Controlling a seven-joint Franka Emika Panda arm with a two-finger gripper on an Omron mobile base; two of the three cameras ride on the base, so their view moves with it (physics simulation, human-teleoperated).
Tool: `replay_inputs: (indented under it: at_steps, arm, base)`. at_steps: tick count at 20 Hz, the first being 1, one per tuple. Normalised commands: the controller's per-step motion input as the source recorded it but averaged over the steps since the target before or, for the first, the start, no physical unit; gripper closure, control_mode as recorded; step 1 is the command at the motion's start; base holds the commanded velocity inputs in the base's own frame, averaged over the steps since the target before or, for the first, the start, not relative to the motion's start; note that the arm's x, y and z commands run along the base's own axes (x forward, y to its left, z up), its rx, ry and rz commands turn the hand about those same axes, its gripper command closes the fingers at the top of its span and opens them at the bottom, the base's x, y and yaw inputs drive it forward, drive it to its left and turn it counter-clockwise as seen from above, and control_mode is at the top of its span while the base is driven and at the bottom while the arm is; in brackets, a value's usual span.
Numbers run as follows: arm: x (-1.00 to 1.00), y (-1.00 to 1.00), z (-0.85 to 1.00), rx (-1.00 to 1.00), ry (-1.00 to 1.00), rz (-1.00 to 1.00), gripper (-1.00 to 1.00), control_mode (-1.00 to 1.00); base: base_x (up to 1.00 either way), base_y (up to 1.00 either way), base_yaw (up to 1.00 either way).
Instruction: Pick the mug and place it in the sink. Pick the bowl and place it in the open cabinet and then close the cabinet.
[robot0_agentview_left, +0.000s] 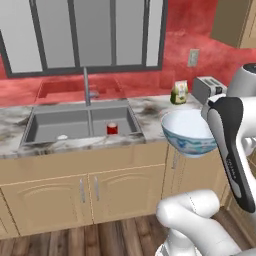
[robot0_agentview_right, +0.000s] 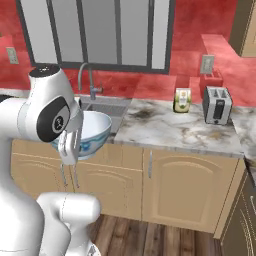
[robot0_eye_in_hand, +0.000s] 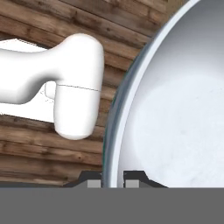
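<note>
The gripper (robot0_eye_in_hand: 113, 177) is clenched on the rim of the bowl (robot0_agentview_left: 186, 131), held in the air right of the sink (robot0_agentview_left: 82, 124); glazed ceramic, probably slippery and breakable, so the thin-wall pinch must stay firm

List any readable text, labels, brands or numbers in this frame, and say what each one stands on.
No text can be read in any view.
Jar on the counter, beside the toaster: it has a pale label, too blurred to read.
Arm: a dark panel carries a row of small marks, too small to read.
Bowl: blue pattern only, no lettering.
Mug in the sink: plain red, no print visible.
</note>
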Motion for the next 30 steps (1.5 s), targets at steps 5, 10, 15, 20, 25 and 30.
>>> replay_inputs:
  at_steps: [5, 10, 15, 20, 25, 30]
  arm:
    - [0.0, 0.0, 0.0, 0.0, 0.0, 0.0, 1.0, 1.0]
    - [0.0, 0.0, 0.0, 0.0, 0.0, 0.0, 1.0, 1.0]
    - [0.0, 0.0, 0.0, 0.0, 0.0, 0.0, 1.0, 1.0]
    - [0.0, 0.0, 0.0, 0.0, 0.0, 0.0, 1.0, 1.0]
    - [0.0, 0.0, 0.0, 0.0, 0.0, 0.0, 1.0, 1.0]
    - [0.0, 0.0, 0.0, 0.0, 0.0, 0.0, 1.0, 1.0]
  base:
    - [-1.0, -0.13, 0.0]
    - [-0.99, 0.0, 0.0]
    - [-0.56, 0.64, 0.05]
    - [0.11, 1.0, 0.03]
    - [0.2, 1.0, 0.0]
    - [0.47, 1.0, -0.01]
